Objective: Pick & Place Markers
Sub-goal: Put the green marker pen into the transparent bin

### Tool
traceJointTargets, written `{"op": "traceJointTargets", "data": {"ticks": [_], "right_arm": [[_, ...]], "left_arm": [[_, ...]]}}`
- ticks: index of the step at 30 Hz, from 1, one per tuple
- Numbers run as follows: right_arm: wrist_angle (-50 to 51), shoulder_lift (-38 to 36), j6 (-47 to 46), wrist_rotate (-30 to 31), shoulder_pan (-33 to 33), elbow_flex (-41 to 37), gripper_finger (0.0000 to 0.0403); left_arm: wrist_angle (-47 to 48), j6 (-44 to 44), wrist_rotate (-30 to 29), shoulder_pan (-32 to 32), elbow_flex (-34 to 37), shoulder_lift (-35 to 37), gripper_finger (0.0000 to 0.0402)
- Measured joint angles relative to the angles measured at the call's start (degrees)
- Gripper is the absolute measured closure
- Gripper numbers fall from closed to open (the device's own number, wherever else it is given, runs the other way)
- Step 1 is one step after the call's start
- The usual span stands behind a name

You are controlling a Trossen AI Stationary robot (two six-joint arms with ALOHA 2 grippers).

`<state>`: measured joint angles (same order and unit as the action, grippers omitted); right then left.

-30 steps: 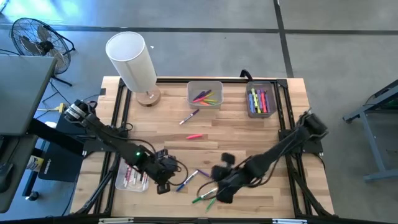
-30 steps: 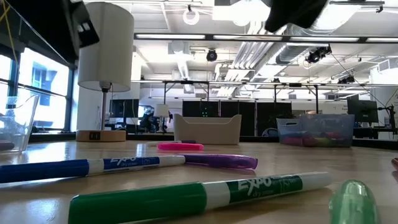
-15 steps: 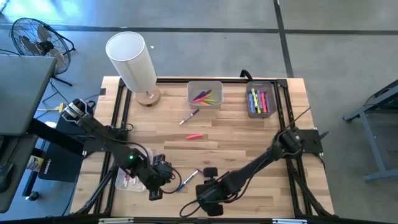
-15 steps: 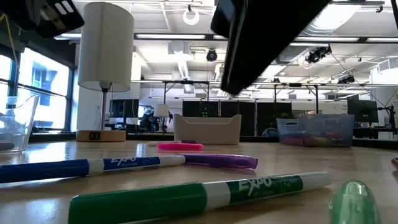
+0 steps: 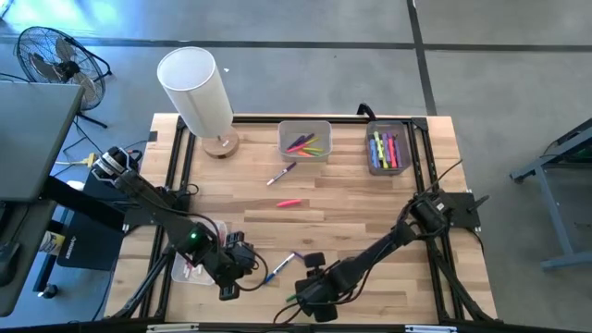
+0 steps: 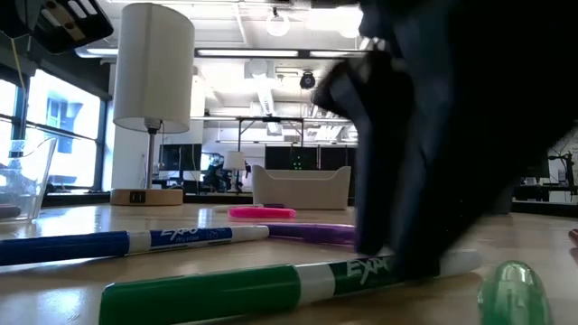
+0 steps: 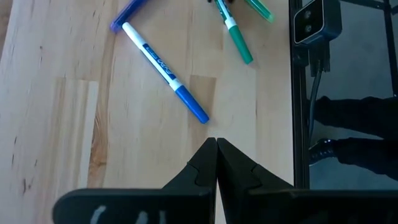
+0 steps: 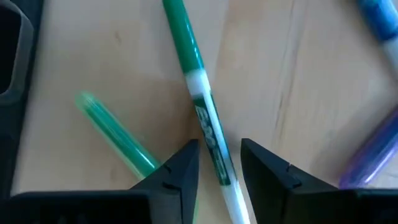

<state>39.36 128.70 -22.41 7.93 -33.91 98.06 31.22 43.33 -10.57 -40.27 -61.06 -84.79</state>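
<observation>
Several markers lie loose on the wood near the table's front edge: a green one (image 8: 193,68) (image 6: 271,284), a light green one (image 8: 115,134), a blue one (image 7: 165,68) (image 6: 126,244) and a purple one (image 8: 373,155). My right gripper (image 8: 219,155) (image 5: 305,298) is low over the green marker and open. One finger stands on either side of the marker's white barrel, with a gap showing on both sides. My left gripper (image 7: 216,144) (image 5: 228,289) hovers shut above bare wood just short of the blue marker's cap. A pink marker (image 5: 289,202) and a purple-tipped one (image 5: 282,174) lie mid-table.
Clear bins with markers stand at the far middle (image 5: 305,141), the far right (image 5: 388,148) and the near left (image 5: 190,268). A white lamp (image 5: 196,91) stands at the far left. The dark metal frame rail (image 7: 314,93) runs close by the front-edge markers.
My right gripper has moved toward the table's left and near edges and come down onto the green marker, where it now fills the low view. My left gripper has drifted a little toward the near left corner. No marker has moved.
</observation>
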Motion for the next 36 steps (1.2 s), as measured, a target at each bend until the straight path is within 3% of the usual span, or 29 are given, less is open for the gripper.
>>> {"op": "traceJointTargets", "data": {"ticks": [6,12,21,31,36], "right_arm": [[-1.27,-0.4,0.0,0.8,-0.04,-3.54,0.0324],[-2.11,-0.48,0.02,1.07,0.4,-4.94,0.0384],[-2.09,-1.74,-4.4,3.96,0.57,-5.14,0.0384],[4.22,-11.14,-11.48,16.15,0.63,-5.3,0.0382],[9.99,-18.28,-22.82,23.72,-0.55,-5.22,0.0382]], "left_arm": [[0.24,0.0,-0.02,0.11,0.0,0.0,0.0401],[0.27,0.0,0.0,0.11,0.0,0.0,0.0401],[0.24,0.0,0.74,0.11,0.0,0.0,0.0401],[0.08,-0.59,-0.78,0.15,0.0,-0.02,0.0401],[-2.38,-1.06,-5.38,0.15,0.0,-0.02,0.0401]]}}
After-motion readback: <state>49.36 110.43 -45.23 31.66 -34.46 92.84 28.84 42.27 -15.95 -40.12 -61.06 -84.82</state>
